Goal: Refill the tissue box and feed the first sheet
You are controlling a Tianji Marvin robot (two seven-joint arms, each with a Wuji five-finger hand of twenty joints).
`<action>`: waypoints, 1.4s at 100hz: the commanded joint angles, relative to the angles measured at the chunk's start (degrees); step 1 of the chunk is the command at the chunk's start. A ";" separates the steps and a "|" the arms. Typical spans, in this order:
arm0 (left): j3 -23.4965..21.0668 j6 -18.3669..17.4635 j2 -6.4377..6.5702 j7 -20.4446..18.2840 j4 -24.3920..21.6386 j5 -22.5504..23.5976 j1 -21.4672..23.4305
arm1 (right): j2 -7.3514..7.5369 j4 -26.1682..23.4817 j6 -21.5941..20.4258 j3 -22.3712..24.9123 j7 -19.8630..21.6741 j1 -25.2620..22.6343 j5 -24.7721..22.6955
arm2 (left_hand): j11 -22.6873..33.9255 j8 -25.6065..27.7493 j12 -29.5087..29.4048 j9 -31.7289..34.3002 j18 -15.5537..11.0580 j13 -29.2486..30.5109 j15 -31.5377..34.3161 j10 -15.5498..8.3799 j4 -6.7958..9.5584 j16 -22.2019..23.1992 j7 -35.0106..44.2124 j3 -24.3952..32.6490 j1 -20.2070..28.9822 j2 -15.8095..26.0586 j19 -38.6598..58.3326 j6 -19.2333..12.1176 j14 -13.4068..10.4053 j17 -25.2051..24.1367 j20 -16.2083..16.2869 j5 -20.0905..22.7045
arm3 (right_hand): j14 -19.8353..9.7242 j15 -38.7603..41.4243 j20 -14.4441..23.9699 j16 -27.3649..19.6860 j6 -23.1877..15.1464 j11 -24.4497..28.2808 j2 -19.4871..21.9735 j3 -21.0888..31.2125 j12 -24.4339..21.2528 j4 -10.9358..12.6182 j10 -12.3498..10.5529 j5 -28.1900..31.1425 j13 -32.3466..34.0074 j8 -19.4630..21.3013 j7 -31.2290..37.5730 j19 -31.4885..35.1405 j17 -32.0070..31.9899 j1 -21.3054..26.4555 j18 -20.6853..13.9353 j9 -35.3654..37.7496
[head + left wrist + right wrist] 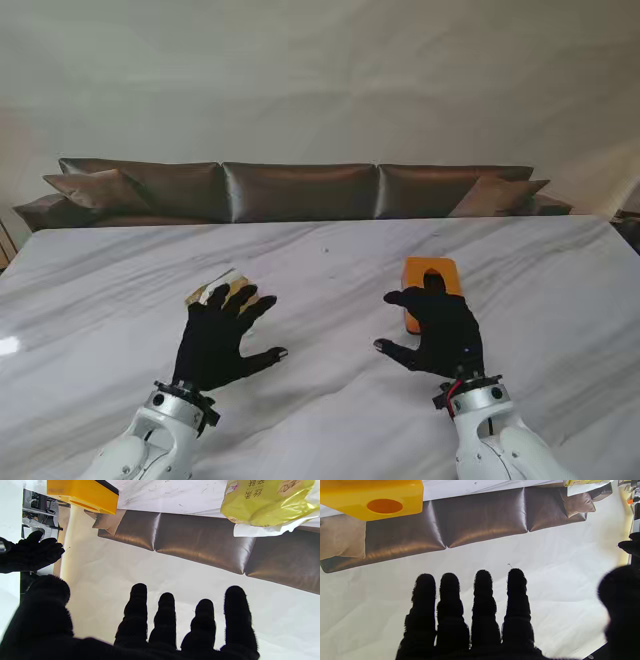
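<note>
Risk first: both my hands are spread and hold nothing. My left hand hovers near the yellow tissue pack, its fingertips overlapping the near edge; my right hand sits just short of the orange tissue box. I judge the slick wrapper may slide on the marble table, or the light box skid away.

**Just the background stuff**

Big white marble table with grey veins running across, a bit glossy, takes up the whole near half. Right behind its far edge there's a brown sofa, shiny leather-looking, three back cushions side by side. A loose pillow leans at the left end and another one at the right. Plain pale wall beyond that.
</note>
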 commanded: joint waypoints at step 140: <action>-4.48 2.28 0.38 -10.12 -1.15 -0.40 -3.64 | -0.85 31.39 16.37 -3.39 12.78 31.20 12.20 | -0.15 -0.44 -0.11 -0.39 1.56 -0.48 0.03 -0.06 -0.99 0.31 -0.14 -2.18 -1.45 4.46 -51.80 1.74 -1.23 -0.59 0.56 -0.69 | 4.59 6.70 3.31 1.60 18.19 6.01 -3.28 3.07 -3.39 7.09 10.47 -6.30 5.25 -6.45 8.00 11.38 10.73 -2.53 -0.53 -3.31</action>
